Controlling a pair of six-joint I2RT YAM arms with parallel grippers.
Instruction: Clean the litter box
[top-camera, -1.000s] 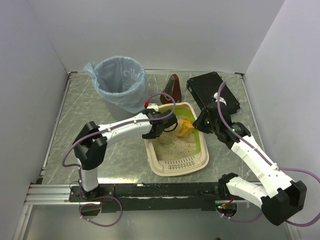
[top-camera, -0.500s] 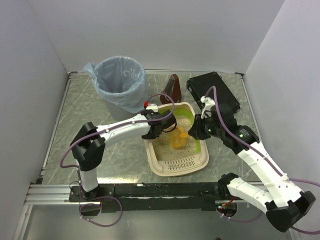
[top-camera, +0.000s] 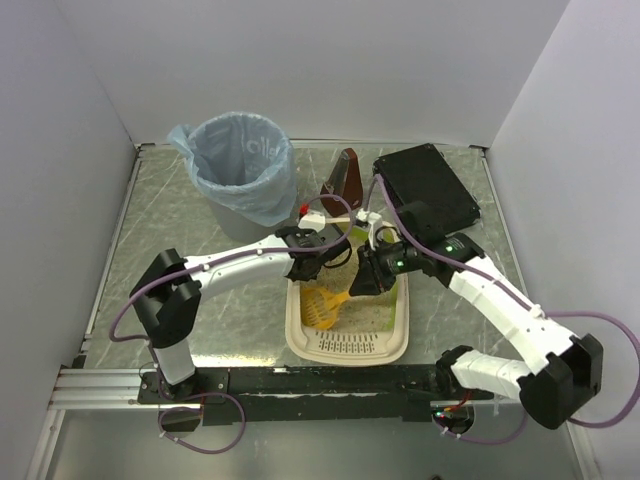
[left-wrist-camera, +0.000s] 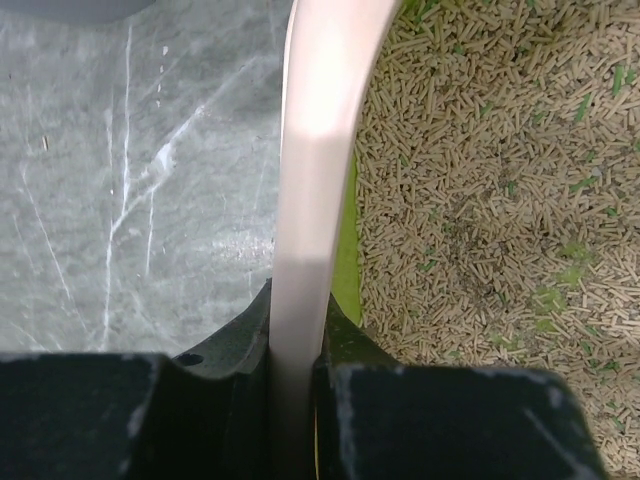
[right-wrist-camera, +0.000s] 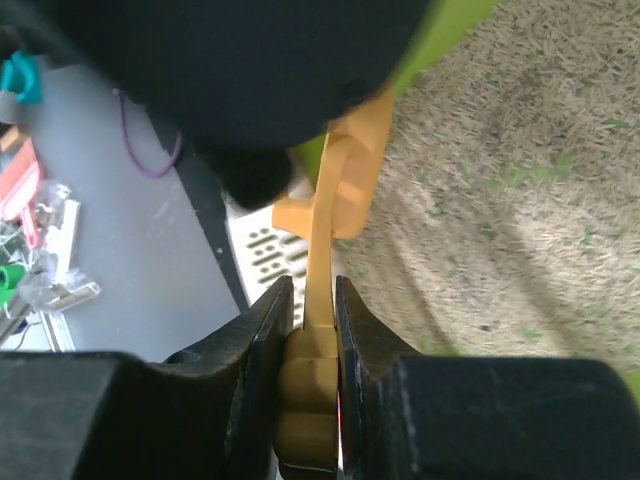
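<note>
no readable text, faint print on blue bag (top-camera: 258, 150) illegible

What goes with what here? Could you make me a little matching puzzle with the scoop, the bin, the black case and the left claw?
Things:
1. scoop
2. bin
3. black case
4. left gripper

Descriptions:
A. far left of the table, lined with a blue bag
B. shut on the rim of the litter box
C. inside the litter box, handle in the right gripper
D. far right of the table, lying flat

Pairs: 1-C, 2-A, 3-D, 4-B
</note>
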